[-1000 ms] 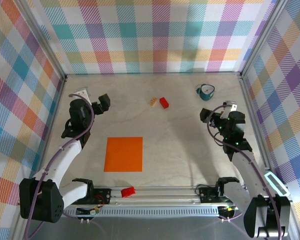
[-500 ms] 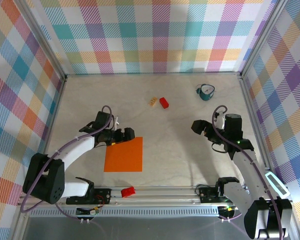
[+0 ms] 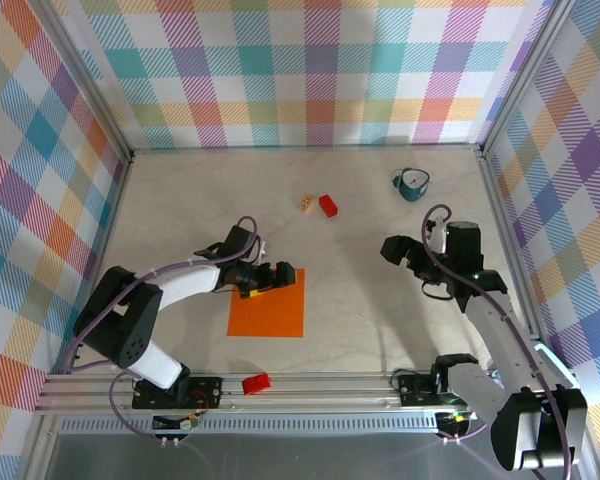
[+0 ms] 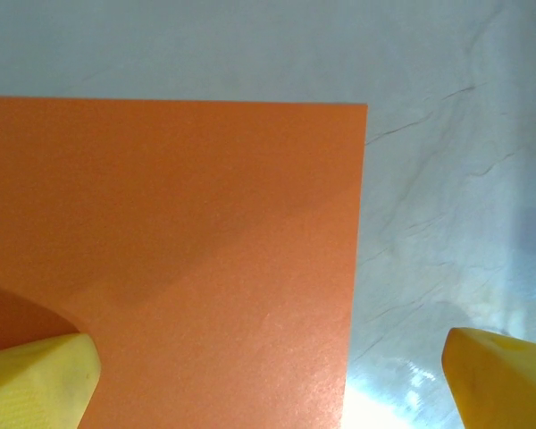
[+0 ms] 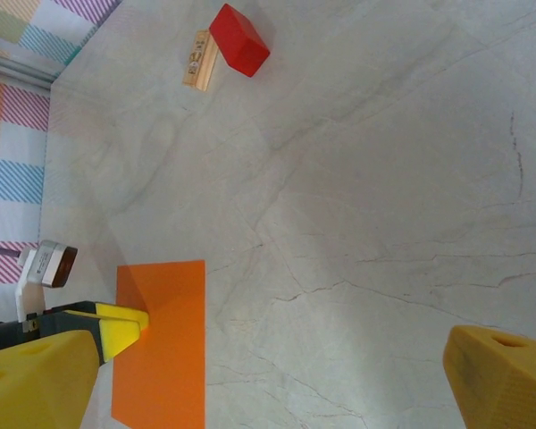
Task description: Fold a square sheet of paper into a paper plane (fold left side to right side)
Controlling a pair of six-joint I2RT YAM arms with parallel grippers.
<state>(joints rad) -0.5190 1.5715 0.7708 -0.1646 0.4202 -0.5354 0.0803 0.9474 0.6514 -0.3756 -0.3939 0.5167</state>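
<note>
Sitting beyond the paper: red block, tan block.

I see the paper — bright orange, plain, square, unfolded — lying flat, slightly left of centre, toward the near side.

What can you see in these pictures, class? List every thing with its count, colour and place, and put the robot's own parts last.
square sheet of paper: one, bright orange, flat on the table, left of centre
red block: one, red, far middle of the table
tan block: one, tan, right beside the red block, on its left
clock: one, teal, far right of the table
red piece: one, red, on the near rail
table: one, pale marbled
walls: three, many-coloured checks, around the table
left hand: one, yellow fingers, open, at the sheet's far edge
right hand: one, yellow fingers, open, over bare table right of the sheet
</note>
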